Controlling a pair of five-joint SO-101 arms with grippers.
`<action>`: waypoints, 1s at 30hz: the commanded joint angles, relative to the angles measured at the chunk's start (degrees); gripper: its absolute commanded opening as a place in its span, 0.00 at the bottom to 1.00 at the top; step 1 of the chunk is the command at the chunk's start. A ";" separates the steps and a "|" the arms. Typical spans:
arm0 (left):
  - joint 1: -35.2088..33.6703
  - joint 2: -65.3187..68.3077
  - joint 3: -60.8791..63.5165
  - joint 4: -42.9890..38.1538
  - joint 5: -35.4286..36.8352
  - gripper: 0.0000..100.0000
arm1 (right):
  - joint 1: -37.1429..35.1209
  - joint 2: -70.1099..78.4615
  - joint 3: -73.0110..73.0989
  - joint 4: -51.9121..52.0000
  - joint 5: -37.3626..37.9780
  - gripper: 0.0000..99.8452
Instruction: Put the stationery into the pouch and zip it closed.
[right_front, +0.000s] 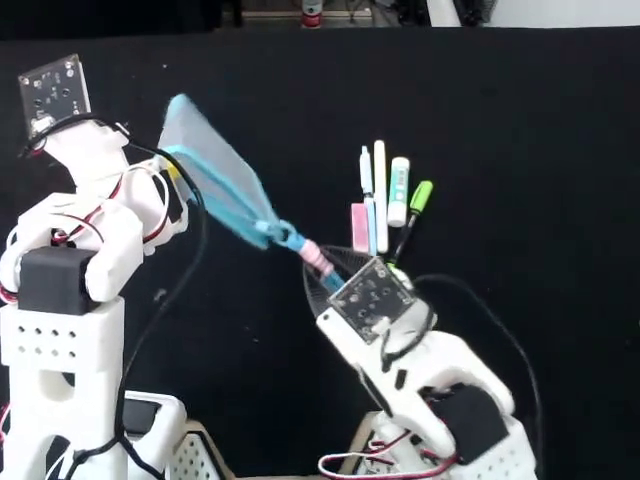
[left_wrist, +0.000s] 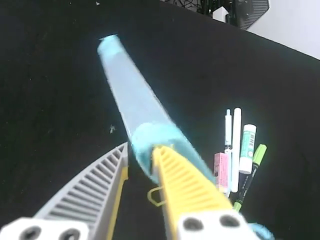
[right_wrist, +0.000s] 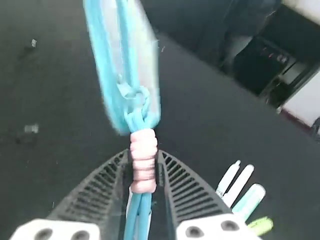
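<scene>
Lit brightly and evenly; hardly any shadow on the matte black surface. Glares mildly off white arms; glows pale through the translucent pouch.

Left gripper and right gripper are held raised, angled toward each other, the left opening, the right clamped tight.

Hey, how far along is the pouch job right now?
Done: nothing packed; the stationery lies on the table. In hand: the left gripper is opening at one end of the lifted pouch, the right gripper pinches its pink zipper pull. Remaining: probably load every item, then zip it closed.
</scene>
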 joint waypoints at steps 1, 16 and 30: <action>-0.75 -0.62 -3.12 0.35 0.18 0.12 | 0.97 8.22 -9.54 -0.88 0.44 0.01; -1.19 0.70 -2.24 0.70 -23.91 0.12 | 0.97 38.99 -36.09 5.45 0.97 0.01; -5.93 2.02 2.33 -3.34 -23.30 0.02 | 1.23 37.93 -36.35 4.84 0.62 0.01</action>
